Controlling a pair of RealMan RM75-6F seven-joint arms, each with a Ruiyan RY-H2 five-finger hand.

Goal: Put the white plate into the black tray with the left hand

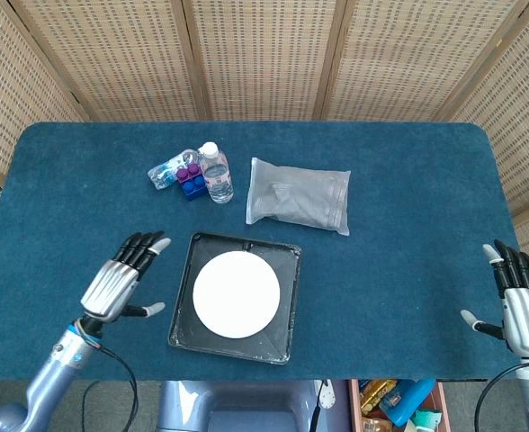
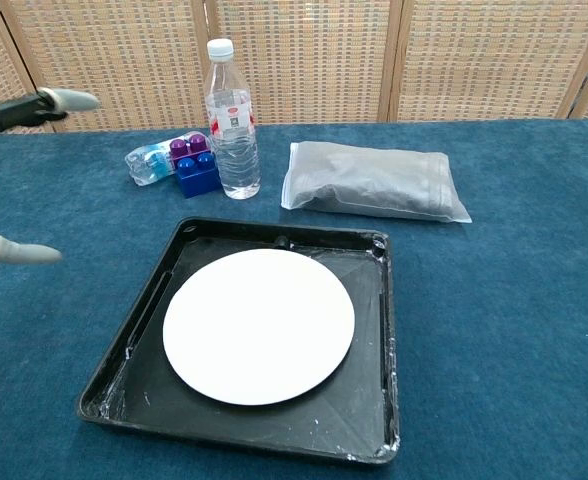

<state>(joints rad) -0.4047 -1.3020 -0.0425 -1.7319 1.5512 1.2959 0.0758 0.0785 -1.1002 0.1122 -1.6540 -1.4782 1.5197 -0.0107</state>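
Observation:
The white plate [image 1: 237, 293] [image 2: 260, 325] lies flat inside the black tray [image 1: 285, 310] [image 2: 374, 410], near the table's front edge. My left hand [image 1: 118, 283] hovers left of the tray, apart from it, fingers spread and holding nothing. In the chest view only its fingertips [image 2: 59, 99] show at the left edge. My right hand [image 1: 520, 305] is at the far right front corner, fingers spread and empty.
A water bottle [image 1: 215, 173] [image 2: 232, 118] stands behind the tray beside blue and purple blocks [image 1: 190, 181] [image 2: 194, 169] and a lying small bottle [image 1: 165, 171]. A grey packet [image 1: 299, 195] [image 2: 370, 181] lies to the right of them. Wicker screens stand behind the table.

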